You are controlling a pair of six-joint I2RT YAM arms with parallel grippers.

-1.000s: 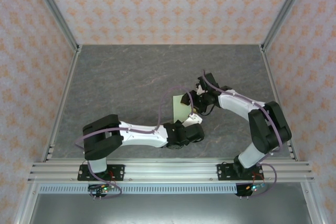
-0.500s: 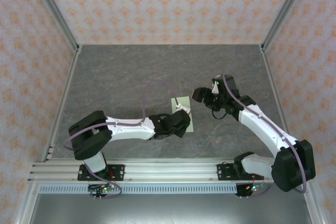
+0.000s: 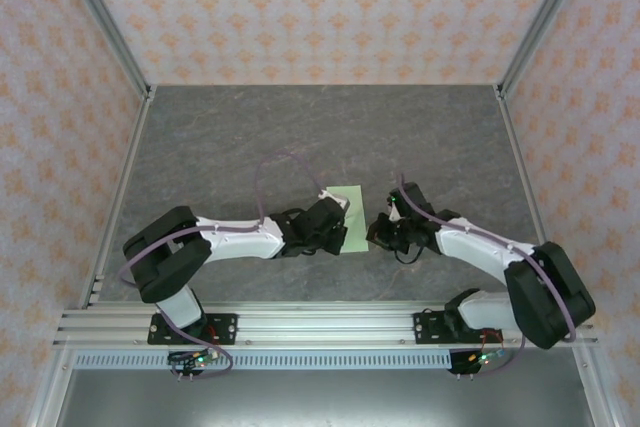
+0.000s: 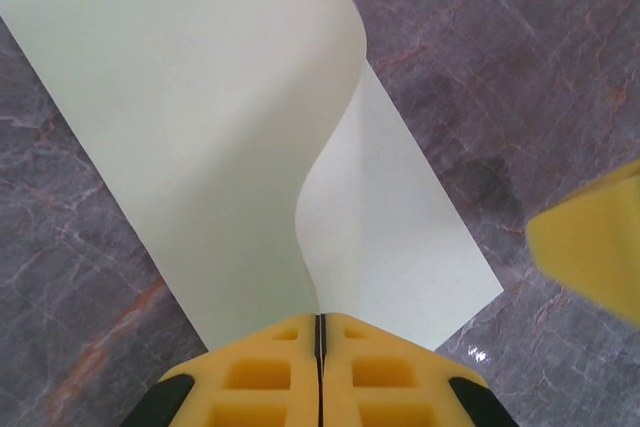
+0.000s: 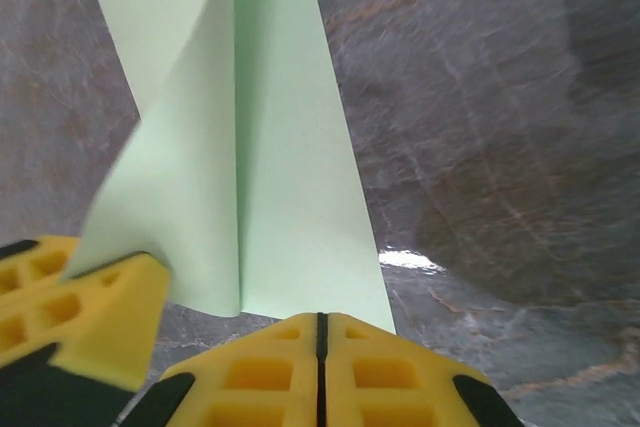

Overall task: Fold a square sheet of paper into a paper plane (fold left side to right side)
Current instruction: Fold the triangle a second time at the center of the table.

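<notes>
The square sheet of paper (image 3: 352, 203) is pale green and lies mid-table, with its left side lifted and curling over toward the right. My left gripper (image 4: 320, 319) is shut on the near edge of that raised flap (image 4: 200, 97), and a thin line of paper shows in the slit between its yellow fingers. In the top view the left gripper (image 3: 336, 221) sits over the sheet's left part. My right gripper (image 5: 320, 317) is shut, its tips at the near edge of the flat half (image 5: 290, 197), with no paper visible between them. It sits just right of the sheet (image 3: 378, 234).
The dark grey marbled table (image 3: 230, 147) spreads out around the sheet. Patterned walls and metal posts (image 3: 110, 22) box in the workspace, and a rail (image 3: 320, 325) runs along the near edge. The left gripper's yellow finger (image 5: 90, 317) shows beside my right jaws.
The right arm moved toward the near edge and came down to the sheet's right edge, and its jaws went from open to shut. The left gripper kept hold of the flap and shifted slightly.
</notes>
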